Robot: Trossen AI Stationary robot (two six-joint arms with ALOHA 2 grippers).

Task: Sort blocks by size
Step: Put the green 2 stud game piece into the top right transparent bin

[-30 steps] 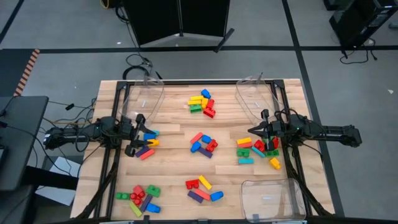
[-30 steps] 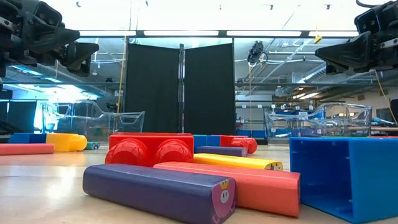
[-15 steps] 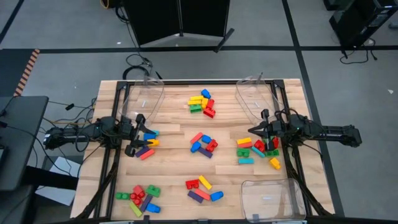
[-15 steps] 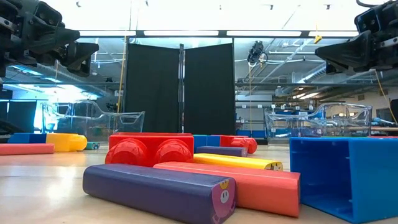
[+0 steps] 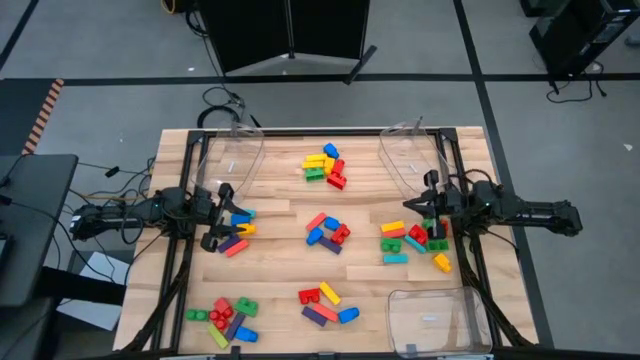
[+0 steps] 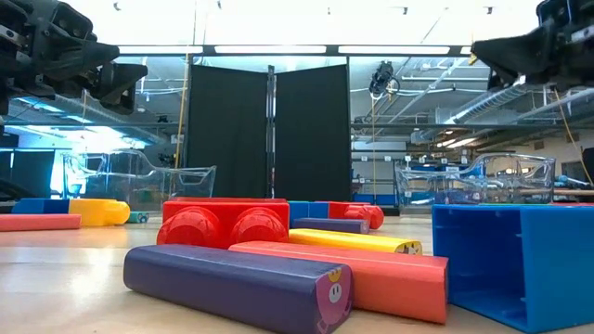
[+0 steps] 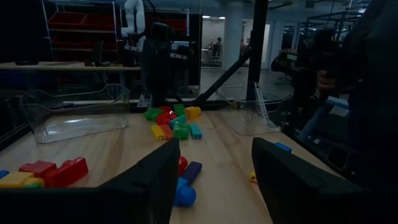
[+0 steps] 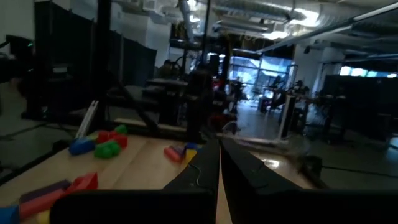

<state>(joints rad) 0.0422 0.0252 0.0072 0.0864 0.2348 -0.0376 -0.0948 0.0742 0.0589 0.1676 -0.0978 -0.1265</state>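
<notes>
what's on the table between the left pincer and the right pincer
In the high view, a small cluster of blocks lies mid-table between the left pincer and the right pincer.

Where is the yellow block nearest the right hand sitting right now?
In the high view, the yellow block lies on the wooden table's right side, just beside the right hand, at the top of a red, green and teal block cluster.

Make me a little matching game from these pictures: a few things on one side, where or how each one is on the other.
Things:
1. left hand
2. right hand
3. purple bar
4. clear bin

States or places:
A. fingers shut
B. lying nearest the low camera
C. fingers apart, nothing held
D. table's near right corner

Pairs: 1-C, 2-A, 3-B, 4-D
</notes>
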